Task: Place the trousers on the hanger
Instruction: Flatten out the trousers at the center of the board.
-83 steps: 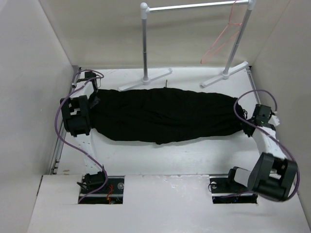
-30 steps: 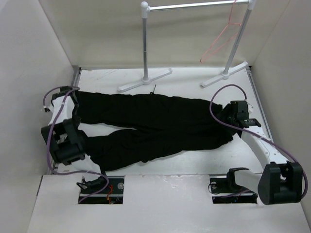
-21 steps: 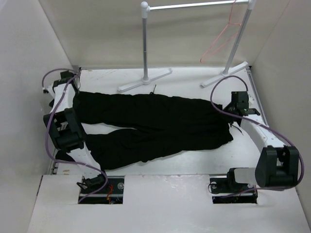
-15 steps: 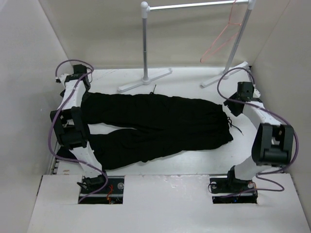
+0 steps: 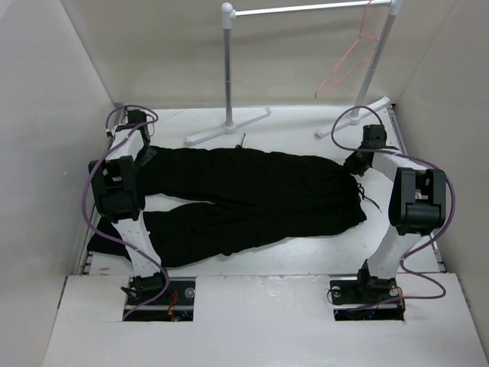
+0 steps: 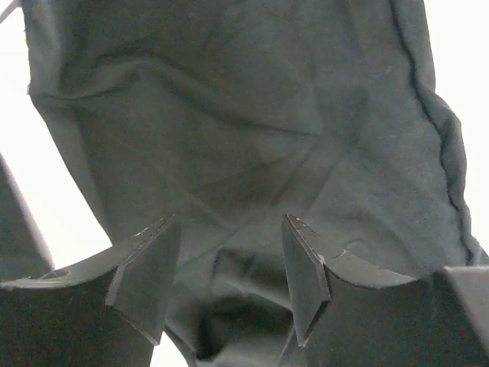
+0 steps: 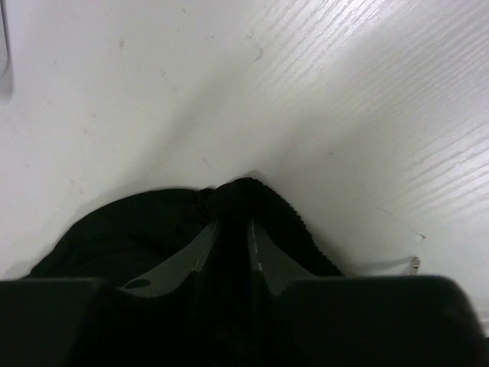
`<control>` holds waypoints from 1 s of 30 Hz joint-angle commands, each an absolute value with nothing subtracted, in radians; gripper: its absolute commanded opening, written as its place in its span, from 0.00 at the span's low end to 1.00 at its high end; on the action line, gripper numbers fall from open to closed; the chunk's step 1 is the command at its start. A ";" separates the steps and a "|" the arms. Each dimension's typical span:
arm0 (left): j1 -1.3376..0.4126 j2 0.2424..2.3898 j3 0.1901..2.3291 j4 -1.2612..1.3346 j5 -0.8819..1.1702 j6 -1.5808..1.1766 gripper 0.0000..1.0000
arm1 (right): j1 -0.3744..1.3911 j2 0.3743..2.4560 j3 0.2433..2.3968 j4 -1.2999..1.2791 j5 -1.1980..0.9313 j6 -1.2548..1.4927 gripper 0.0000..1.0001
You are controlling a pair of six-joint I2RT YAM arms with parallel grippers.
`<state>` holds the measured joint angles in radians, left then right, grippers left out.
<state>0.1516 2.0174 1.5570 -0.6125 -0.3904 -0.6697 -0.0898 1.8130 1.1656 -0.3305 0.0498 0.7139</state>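
The black trousers (image 5: 252, 191) lie flat on the table, both legs pointing left and the waist to the right. My left gripper (image 5: 144, 153) hangs over the end of the far leg. In the left wrist view it (image 6: 229, 275) stands open, with dark fabric (image 6: 252, 115) bunched beneath and between the fingers. My right gripper (image 5: 357, 164) is at the far corner of the waist. In the right wrist view it (image 7: 229, 237) is shut on a fold of the waistband (image 7: 252, 191). The pink hanger (image 5: 345, 65) hangs from the rack's crossbar at the back right, away from both grippers.
A white-posted rack (image 5: 228, 69) with a silver crossbar (image 5: 306, 9) stands at the back, its feet (image 5: 229, 126) on the table just beyond the trousers. White walls close in both sides. A thin drawstring (image 5: 368, 199) trails off the waist at the right.
The trousers went from lying with the legs together to lying with both legs spread. The right arm moved to the far corner of the waist. The left gripper opened, and the right one closed on the waistband.
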 commanded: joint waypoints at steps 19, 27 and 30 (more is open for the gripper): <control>0.107 2.062 1.729 -0.522 -0.241 -0.669 0.57 | -0.274 1.941 1.491 -0.291 0.060 0.847 0.52; 0.128 1.484 1.174 -0.508 -0.385 -0.675 0.62 | -0.159 1.577 1.251 -0.287 0.166 0.836 0.75; 0.186 1.350 1.013 -0.557 -0.400 -0.690 0.62 | -0.113 1.470 1.146 -0.288 0.184 0.844 0.75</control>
